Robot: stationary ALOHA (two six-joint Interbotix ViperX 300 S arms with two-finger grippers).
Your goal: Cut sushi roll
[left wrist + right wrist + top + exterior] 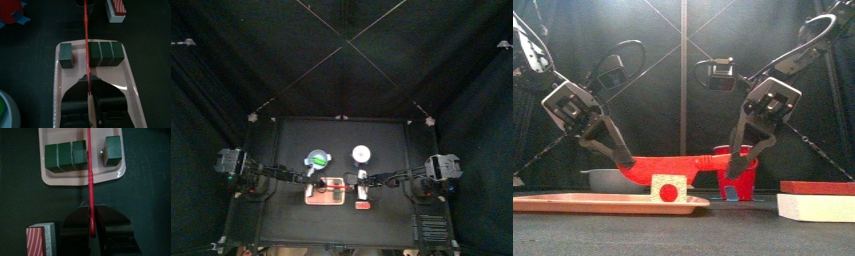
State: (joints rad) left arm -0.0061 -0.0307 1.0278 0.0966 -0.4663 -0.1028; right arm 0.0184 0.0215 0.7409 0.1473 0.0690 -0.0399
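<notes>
Front view: both arms slope down and inward over the tray (567,203), forearms angled toward each other.
Left gripper (623,160): jaws clamped on one end of the red knife (680,165), just above the tray.
Right gripper (735,165): jaws clamped on the knife's other end, wrist bent steeply downward.
Knife: held level between the two grippers, blade edge-on across the tray in both wrist views.
Sushi roll (101,54): green-wrapped, lying on the tray; one piece (65,54) sits apart on the blade's other side.
Box (816,199): red-striped top, white sides, on the table beside the tray.
</notes>
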